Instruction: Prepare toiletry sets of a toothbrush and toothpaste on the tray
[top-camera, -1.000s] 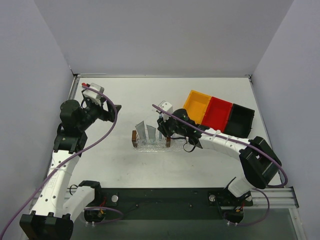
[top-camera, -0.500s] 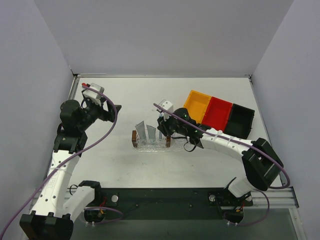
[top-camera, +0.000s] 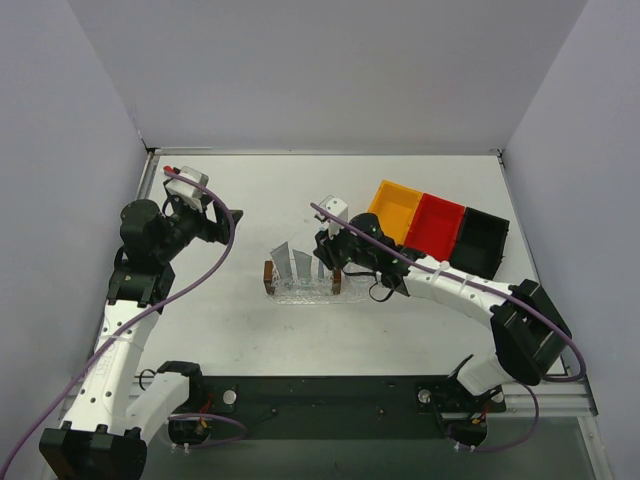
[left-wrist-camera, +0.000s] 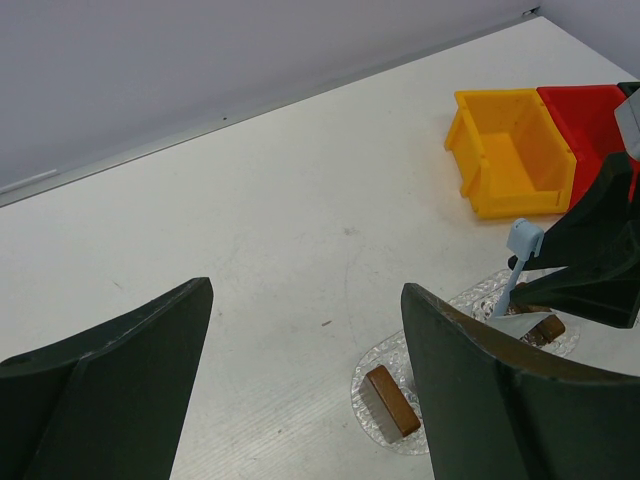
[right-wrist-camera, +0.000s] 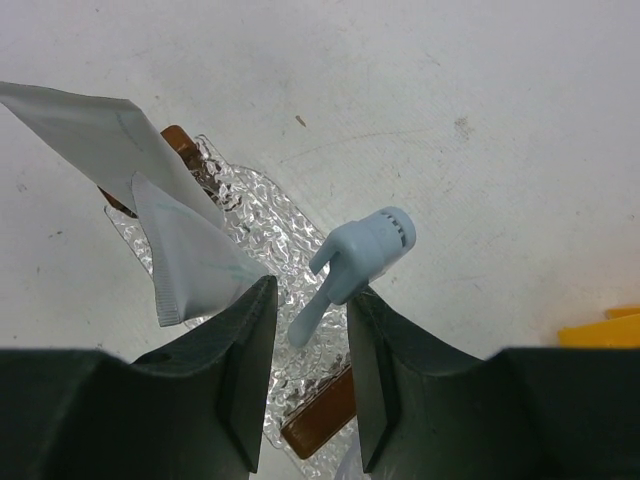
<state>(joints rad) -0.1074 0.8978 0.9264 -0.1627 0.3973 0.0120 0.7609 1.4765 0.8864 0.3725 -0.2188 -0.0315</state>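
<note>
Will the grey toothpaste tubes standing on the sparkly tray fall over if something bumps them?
Probably. The toothpaste tubes stand on end on the bumpy tray, so a nudge, say from the right gripper, would likely tip them. They look thin and flat, so probably light, squashy, and unlikely to roll.

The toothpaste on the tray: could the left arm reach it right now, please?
Probably yes: the open left hand has bare table between it and the toothpaste; the right hand is by the toothbrush at the tray's far end.
</note>
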